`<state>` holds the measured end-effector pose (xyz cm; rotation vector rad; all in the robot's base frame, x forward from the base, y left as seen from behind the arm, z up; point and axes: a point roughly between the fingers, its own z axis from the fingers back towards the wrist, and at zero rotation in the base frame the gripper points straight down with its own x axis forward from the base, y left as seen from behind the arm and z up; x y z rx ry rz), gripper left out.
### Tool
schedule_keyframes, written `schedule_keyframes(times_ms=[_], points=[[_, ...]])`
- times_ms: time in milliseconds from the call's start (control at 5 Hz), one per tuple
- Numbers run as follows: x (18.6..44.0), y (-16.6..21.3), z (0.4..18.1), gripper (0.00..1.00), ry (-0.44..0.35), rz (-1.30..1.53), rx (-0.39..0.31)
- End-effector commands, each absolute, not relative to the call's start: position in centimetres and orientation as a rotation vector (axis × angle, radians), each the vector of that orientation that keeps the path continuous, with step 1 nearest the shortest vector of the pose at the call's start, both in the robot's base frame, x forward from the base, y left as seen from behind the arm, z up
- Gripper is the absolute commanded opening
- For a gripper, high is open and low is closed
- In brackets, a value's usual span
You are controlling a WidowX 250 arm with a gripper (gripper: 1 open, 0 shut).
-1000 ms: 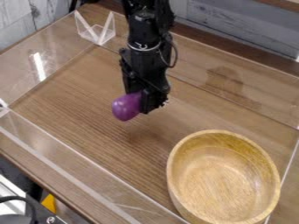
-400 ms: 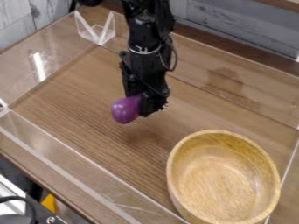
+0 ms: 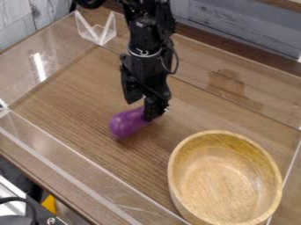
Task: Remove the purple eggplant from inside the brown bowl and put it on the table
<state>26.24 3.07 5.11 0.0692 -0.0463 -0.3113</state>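
Claw [image 3: 148, 104]: black, two-fingered, pointing straight down from a black arm [image 3: 146, 35] entering at 12 o'clock; fingers spread apart, gripping nothing.
Claw position: low over the middle of the surface, tips just above the eggplant's upper right end; contact with it not discernible.
Task thing: small glossy purple toy eggplant [image 3: 128, 124], plump and elongated, lying on the surface, outside the bowl.
Eggplant orientation: on its side, long axis running from about 8 o'clock to 2 o'clock; the 2 o'clock end partly hidden behind the claw fingers, stem cap not visible.
Eggplant from bowl: at about 10 o'clock of the bowl, apart from its rim.
Bowl: large round shallow bowl of light tan wood [image 3: 186, 158], thick rim, visible grain, upright at about 5 o'clock of the view, partly cut by the lower edge; nothing inside.
Surface: flat brown wood-grain tabletop [image 3: 83, 97], grain lines running straight.
Border: low clear acrylic walls [image 3: 35, 61] around the surface, reflecting light along the 9 o'clock and 7 o'clock sides.
Backdrop: pale grey planked wall [image 3: 241, 18] at 1 o'clock.
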Motion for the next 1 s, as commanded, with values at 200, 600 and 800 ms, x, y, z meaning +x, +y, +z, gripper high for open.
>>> schedule_keyframes(times_ms=[200,600,800], points=[[26.7,2.7,7.4,1.0,-0.095,-0.282,0.05],[27.1,2.8,9.2,1.0,-0.108,-0.249,0.028],[27.6,3.6,11.0,1.0,-0.137,-0.228,0.026]])
